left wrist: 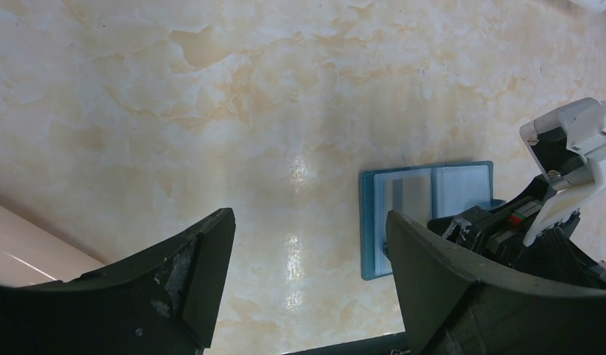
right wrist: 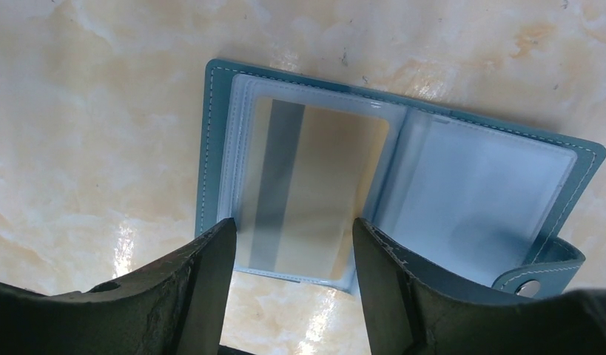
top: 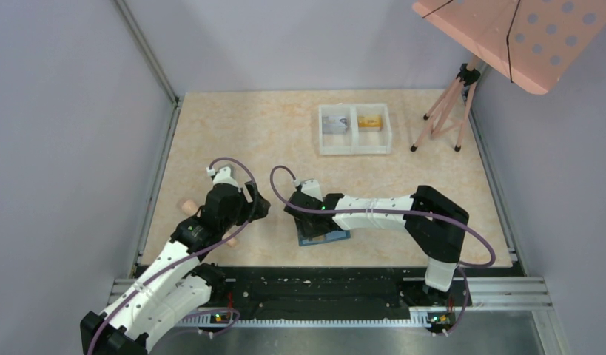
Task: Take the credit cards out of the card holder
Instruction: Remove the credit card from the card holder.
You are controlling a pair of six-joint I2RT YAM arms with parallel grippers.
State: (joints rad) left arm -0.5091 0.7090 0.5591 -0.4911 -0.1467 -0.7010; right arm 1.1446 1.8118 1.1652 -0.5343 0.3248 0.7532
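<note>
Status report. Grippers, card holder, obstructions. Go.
Left gripper open, empty, over bare table. Right gripper open, poised over card holder, lying open. One card in its pocket; grey card and orange card in white tray. Nothing blocking.

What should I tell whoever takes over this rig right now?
The left gripper is open and empty, hovering over the table beside the card holder.
The right gripper is open over the card holder, holding nothing.
The card holder lies open and flat near the front edge.
Done: the greyish card and the orange-gold card lie in the white tray, one per compartment.
Left: pull out the gold striped card sitting in one clear pocket. The other pocket looks empty.
</note>
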